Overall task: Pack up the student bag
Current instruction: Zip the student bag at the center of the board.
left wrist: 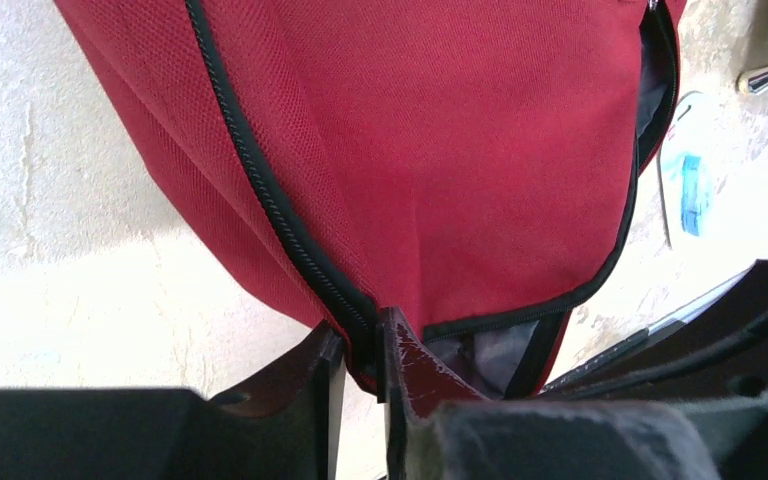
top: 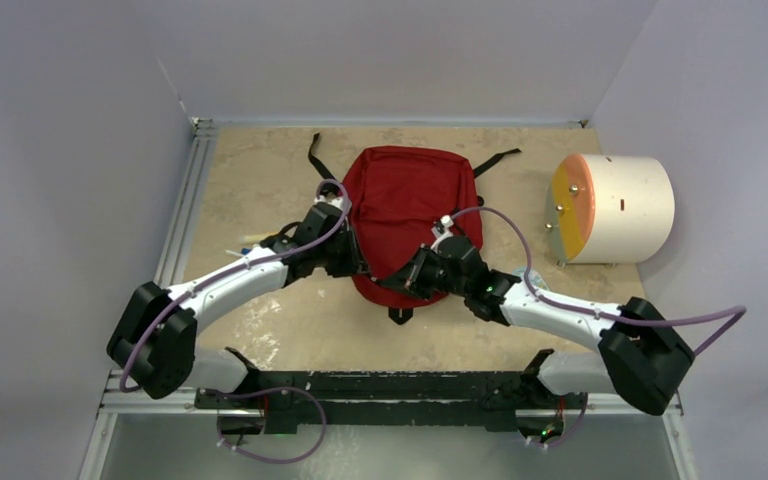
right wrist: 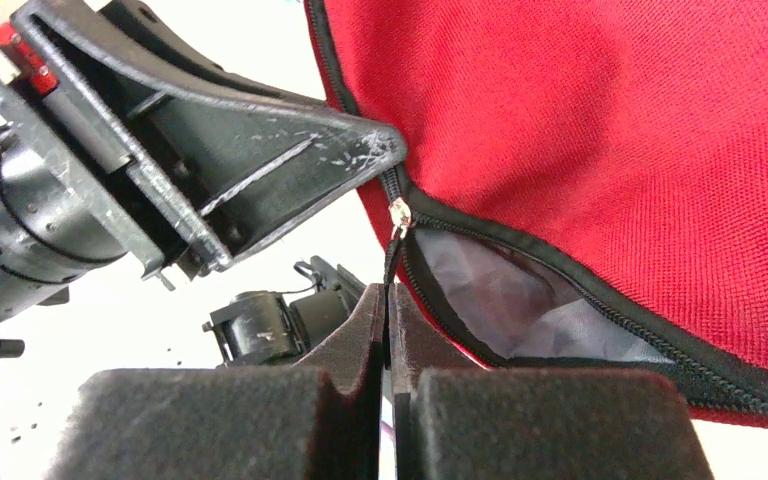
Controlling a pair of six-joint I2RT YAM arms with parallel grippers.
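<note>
A dark-red student bag (top: pixel 405 195) lay flat at the middle of the bench (top: pixel 250 180), its black straps (top: pixel 315 160) toward the far edge; both claws met at its near end. The left gripper (left wrist: pixel 360 345) was pinched on the bag's zippered edge; just beside it, the right gripper (right wrist: pixel 388 300) was pressed together on the black zipper pull (right wrist: pixel 394 250). The opening gaped slightly, showing grey lining (right wrist: pixel 520 310); a cream cylinder (top: pixel 615 208) sat by the right edge, apart from the bag.
</note>
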